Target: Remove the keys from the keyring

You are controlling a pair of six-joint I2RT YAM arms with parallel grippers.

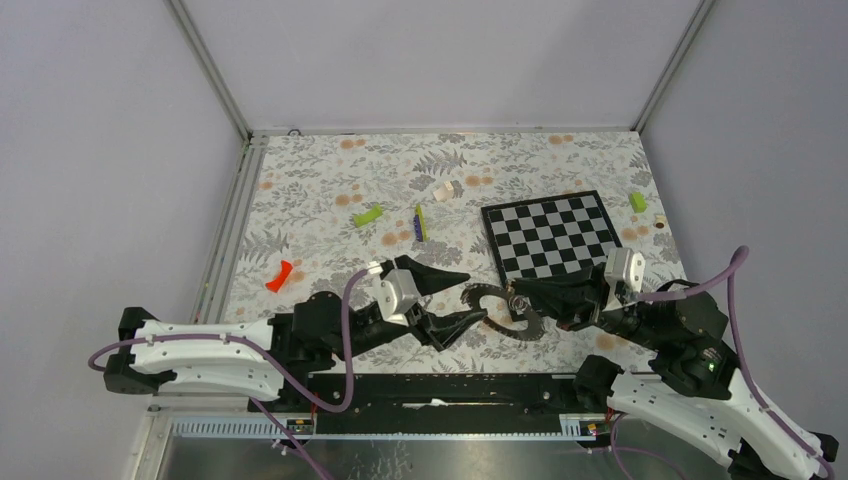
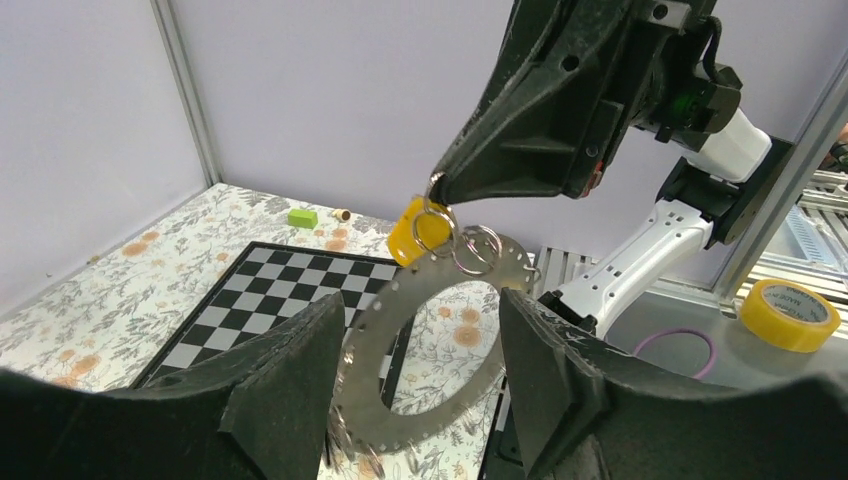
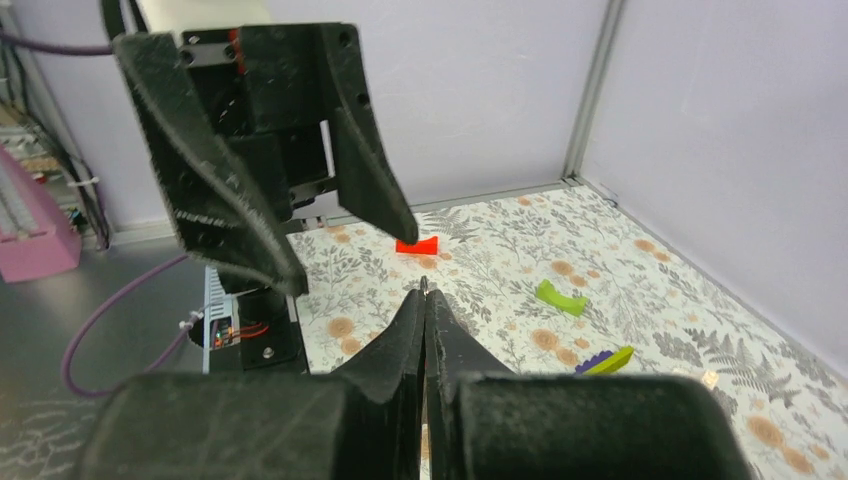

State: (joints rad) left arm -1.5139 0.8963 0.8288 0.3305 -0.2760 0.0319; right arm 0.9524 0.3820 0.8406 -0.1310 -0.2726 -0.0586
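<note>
Our right gripper (image 2: 440,185) pinches a small metal ring, and the keyring (image 2: 375,322) hangs from it in the air. Our left gripper (image 1: 472,297) is spread wide around the keyring. We should close it softly on the metal and hold still.

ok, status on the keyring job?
Left gripper open, jaws straddling the keyring. Right gripper shut on the split ring of the yellow key tag, not yet off the keyring. Nothing in the way.

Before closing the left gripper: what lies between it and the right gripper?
The keyring, hanging with a yellow-tagged key from the shut right gripper, sits inside the open left gripper; left wrist view.
</note>
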